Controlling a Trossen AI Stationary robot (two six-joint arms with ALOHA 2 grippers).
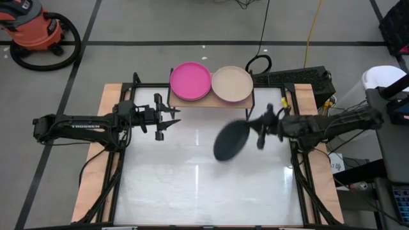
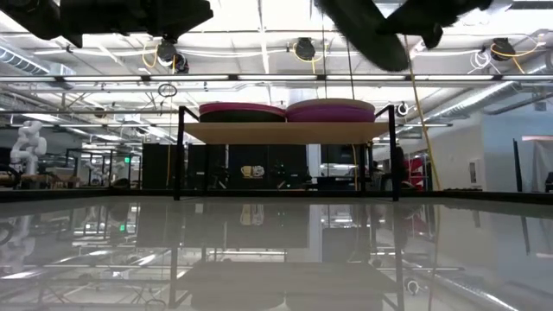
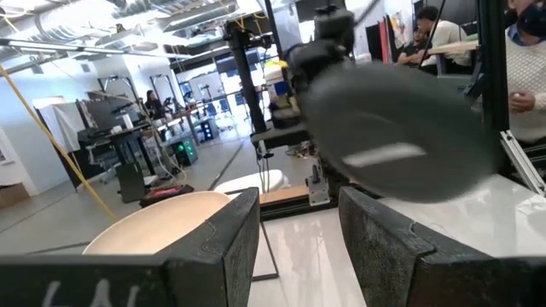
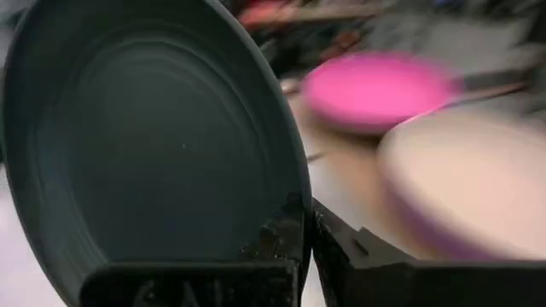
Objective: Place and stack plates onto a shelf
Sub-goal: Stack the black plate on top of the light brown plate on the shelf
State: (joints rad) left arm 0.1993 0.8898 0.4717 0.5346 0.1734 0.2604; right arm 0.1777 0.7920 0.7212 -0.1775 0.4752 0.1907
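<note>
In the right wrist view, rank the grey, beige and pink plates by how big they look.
1. Grey plate, shut in the right gripper and close to the camera, so nearness inflates it.
2. Beige plate, partly cut off by the edge.
3. Pink plate, farthest away.

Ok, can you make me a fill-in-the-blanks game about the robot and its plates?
1. The right gripper is holding up a plate coloured dark ____.
2. On the shelf, the plate on top next to the beige plate is hot ____.
3. The left gripper has its fingers ____ and holds nothing.
4. The number of stacks on the shelf is ____.

Missing words: grey; pink; open; two
</note>
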